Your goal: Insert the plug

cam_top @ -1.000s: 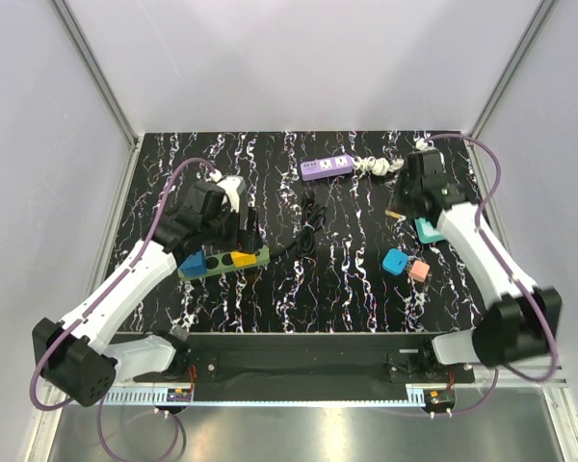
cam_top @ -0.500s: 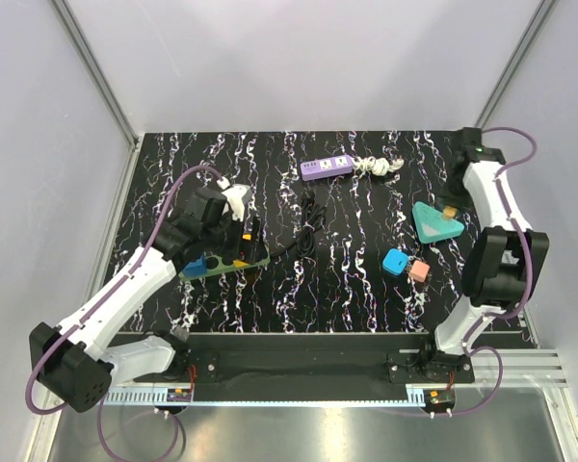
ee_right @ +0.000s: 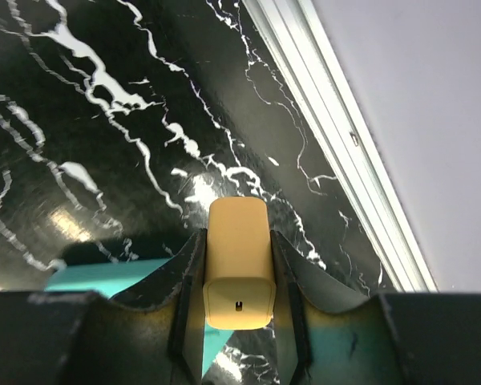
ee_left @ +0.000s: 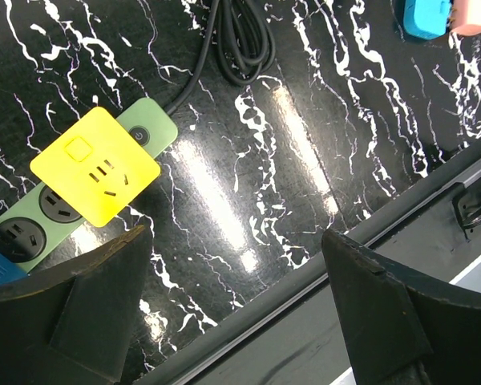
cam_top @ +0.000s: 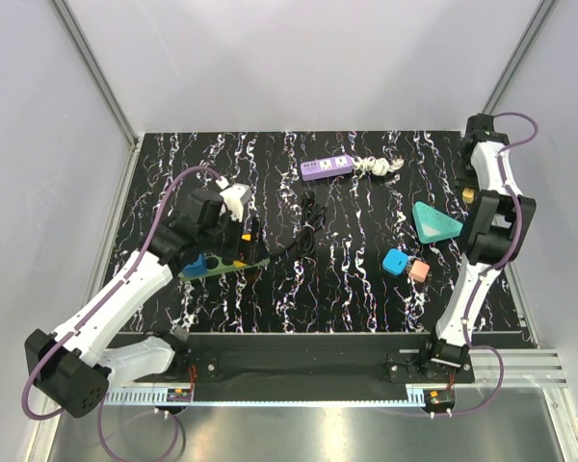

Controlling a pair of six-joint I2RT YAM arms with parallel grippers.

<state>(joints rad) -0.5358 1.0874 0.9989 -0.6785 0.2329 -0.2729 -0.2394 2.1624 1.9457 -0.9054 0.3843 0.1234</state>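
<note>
1. Gripping a tan plug [ee_right: 238, 241], the right gripper [ee_right: 237, 269] is clenched on the plug's two sides. The plug's rounded end sticks out past the fingers.
2. The right gripper hangs above the far right part of the black marbled tabletop [cam_top: 347, 289], close to the metal rail [ee_right: 321, 104] along the right edge.
3. A teal triangular block [cam_top: 433, 221] lies on the tabletop near the right gripper, to its left. In the right wrist view the block shows under the fingers.
4. The left gripper [ee_left: 236, 241] is released, with its fingers spread wide and nothing between them.
5. It hovers over the left side of the tabletop, just above a green power strip [ee_left: 148, 132] that lies flat at a slant.
6. A yellow adapter [ee_left: 96, 164] sits plugged into the strip next to its switch end. Two round black sockets [ee_left: 60, 207] show beside the adapter, and a blue adapter [cam_top: 195, 265] sits at the strip's left end.
7. The strip's black cord [ee_left: 240, 40] runs to a loose coil near the middle of the tabletop.
8. A purple power strip [cam_top: 328, 166] lies at the far side, with a bundled white cord [cam_top: 376, 166] just to its right.
9. A blue cube [cam_top: 396, 261] and a pink cube [cam_top: 419, 271] lie side by side, nearer than the teal block.
10. The plug is well apart from the green power strip, on the opposite side of the tabletop.
</note>
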